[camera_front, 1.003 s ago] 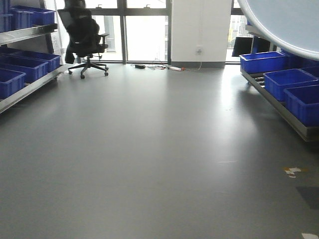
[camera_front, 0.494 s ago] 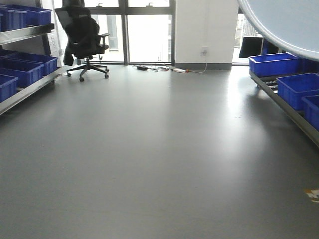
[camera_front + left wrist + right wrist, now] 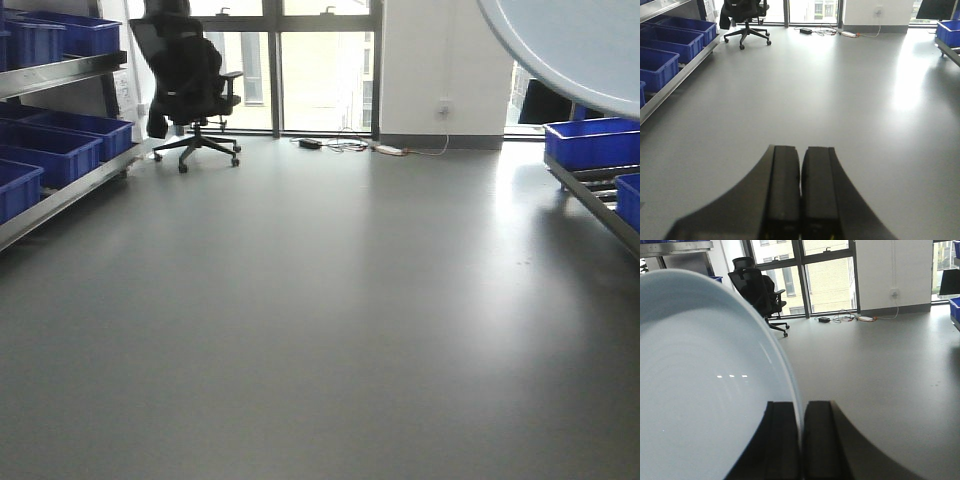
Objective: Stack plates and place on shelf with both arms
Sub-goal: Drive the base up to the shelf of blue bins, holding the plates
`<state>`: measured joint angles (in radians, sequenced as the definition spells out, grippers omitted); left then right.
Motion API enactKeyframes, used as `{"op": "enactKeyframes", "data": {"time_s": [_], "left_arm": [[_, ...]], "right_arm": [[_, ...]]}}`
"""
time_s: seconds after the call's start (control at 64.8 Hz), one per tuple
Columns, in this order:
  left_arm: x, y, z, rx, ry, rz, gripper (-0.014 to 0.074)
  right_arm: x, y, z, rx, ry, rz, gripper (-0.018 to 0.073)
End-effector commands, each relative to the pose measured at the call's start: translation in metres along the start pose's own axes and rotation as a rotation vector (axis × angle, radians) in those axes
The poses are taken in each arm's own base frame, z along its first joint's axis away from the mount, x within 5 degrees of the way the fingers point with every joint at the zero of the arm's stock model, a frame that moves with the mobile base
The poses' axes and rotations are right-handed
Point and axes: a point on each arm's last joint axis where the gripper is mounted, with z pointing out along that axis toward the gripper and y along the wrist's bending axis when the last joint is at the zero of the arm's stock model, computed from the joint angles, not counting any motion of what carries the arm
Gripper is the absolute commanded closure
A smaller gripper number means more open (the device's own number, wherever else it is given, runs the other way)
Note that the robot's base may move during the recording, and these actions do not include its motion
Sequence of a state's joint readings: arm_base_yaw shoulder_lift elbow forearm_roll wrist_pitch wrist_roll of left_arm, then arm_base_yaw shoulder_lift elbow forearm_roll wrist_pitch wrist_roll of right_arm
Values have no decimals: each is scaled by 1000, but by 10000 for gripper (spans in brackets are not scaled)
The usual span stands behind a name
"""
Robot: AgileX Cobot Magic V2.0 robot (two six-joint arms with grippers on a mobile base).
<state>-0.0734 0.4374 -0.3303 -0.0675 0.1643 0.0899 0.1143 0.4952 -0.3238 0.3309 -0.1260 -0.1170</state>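
My right gripper (image 3: 802, 412) is shut on the rim of a pale blue-white plate (image 3: 705, 390), which stands on edge and fills the left of the right wrist view. The plate's underside also shows at the top right of the front view (image 3: 575, 45). I see one plate edge only; I cannot tell if a second lies against it. My left gripper (image 3: 800, 155) is shut and empty, held above the grey floor. Steel shelf racks stand at the left (image 3: 60, 190) and the right (image 3: 600, 205) of the room. Neither gripper shows in the front view.
Blue bins (image 3: 45, 150) fill the left rack and more blue bins (image 3: 590, 140) sit on the right rack. A black office chair (image 3: 190, 85) stands by the far windows. Cables and a power strip (image 3: 370, 147) lie on the floor by the white column.
The front view has swung to the left: the chair, column and left rack shifted right, and the right rack slid mostly out of frame. The plate stays at the top right.
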Motion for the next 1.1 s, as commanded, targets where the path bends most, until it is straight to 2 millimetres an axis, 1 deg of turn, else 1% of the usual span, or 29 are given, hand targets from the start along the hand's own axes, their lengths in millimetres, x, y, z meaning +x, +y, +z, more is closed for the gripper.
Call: {"op": "enactKeyframes", "data": {"time_s": [0.0,1.08], "left_arm": [[-17,1,-1,-8,-107,-11,514],[-17,1,-1,-7,-107,-12,513]], "right_arm": [[-20,1,-1,11,-133,-8,510],[-20,1,-1,11,-133,-8,510]]}}
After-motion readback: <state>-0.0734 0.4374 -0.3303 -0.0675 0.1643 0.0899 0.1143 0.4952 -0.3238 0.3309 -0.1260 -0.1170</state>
